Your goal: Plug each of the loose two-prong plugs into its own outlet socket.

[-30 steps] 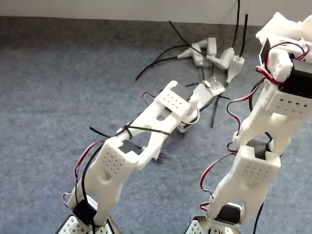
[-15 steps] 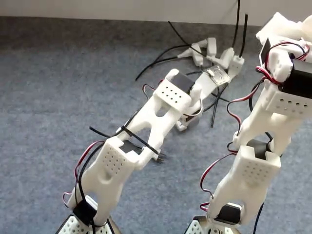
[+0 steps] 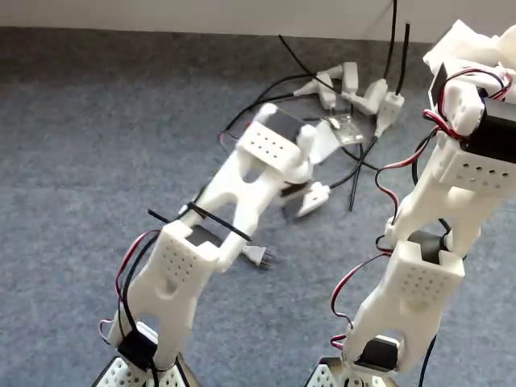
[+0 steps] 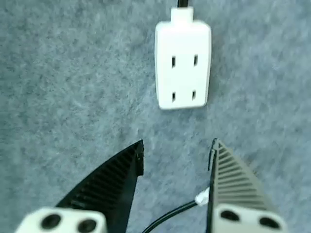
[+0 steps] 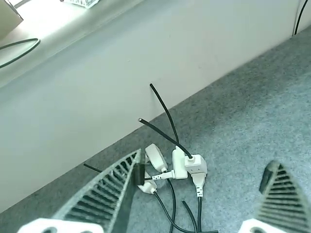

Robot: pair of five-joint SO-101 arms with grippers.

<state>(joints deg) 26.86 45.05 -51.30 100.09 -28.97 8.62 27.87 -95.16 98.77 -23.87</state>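
Observation:
A white outlet block (image 4: 182,65) with two pairs of slots lies flat on the grey carpet, a black cord leaving its far end. My left gripper (image 4: 177,145) hangs open just short of it, holding nothing. From above, the left gripper (image 3: 283,203) is at mid-table, and a white outlet piece (image 3: 313,199) lies under the left arm. One loose two-prong plug (image 3: 258,256) rests beside the arm's lower link. My right gripper (image 5: 204,162) is open and raised high, looking down on a cluster of white plugs and sockets (image 5: 175,165) near the wall.
The same cluster of white plugs and sockets (image 3: 355,90) with black cords (image 3: 266,97) lies at the back. The raised right arm (image 3: 468,137) stands at the right side. Grey carpet (image 3: 97,161) stretches to the left. A pale wall (image 5: 146,63) bounds the far side.
The left arm has lifted and swung back and to the left, uncovering the white outlet piece beneath it. The right arm has stayed still.

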